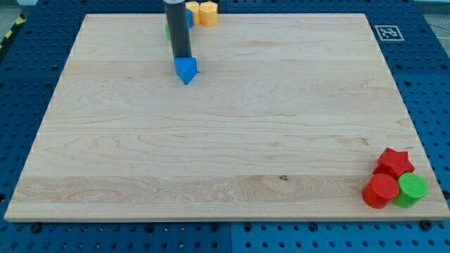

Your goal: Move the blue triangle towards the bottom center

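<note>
Your workspace is a blue perforated base (28,84) showing on every side of the frame, its rows of small holes running to the edges, with a strip of yellow-and-black hazard tape (8,34) at the view's upper left. On it lies the pale wooden board (232,140), grain running left to right, a small dark knot low and to the right of the rod. A black-and-white marker tag (386,32) sits at the board's top right corner, far to the right of the rod.

Your arm carries no claw to open or close: it ends in a dark rod (177,28) coming down from the view's top edge. My tip (183,57) stands at the top edge of the blue triangle (186,70), touching it or nearly so; you cannot tell which. The triangle sits just below the tip, near the board's top and left of centre, well apart from the bottom centre.

Far down and to the right of the tip, in the bottom right corner, a red star (394,162), a red cylinder (380,190) and a green cylinder (410,190) cluster together, touching.

Just right of the rod at the top edge sit two touching yellow-orange blocks (202,13). Behind the rod, slivers of a green block (168,30) and a blue block (189,17) peek out, shapes hidden.
</note>
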`<state>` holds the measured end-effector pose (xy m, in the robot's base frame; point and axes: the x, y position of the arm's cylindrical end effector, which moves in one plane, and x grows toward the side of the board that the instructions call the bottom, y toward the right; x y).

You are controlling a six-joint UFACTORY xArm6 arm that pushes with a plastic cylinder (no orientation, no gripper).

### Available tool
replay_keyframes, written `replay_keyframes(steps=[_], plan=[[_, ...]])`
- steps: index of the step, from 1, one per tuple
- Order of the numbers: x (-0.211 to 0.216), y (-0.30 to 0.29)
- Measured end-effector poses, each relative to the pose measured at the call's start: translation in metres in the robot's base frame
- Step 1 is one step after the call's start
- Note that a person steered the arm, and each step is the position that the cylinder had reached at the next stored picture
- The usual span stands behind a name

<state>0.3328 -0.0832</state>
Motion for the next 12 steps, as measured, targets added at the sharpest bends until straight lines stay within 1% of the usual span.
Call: replay_keyframes(steps=[4,5,6,7,8,10,12], plan=[[0.029,0.001],[0.03,0.001],[0.04,0.003],[0.06,-0.002],[0.068,-0.004],[0.068,0.0],[0.068,0.024]])
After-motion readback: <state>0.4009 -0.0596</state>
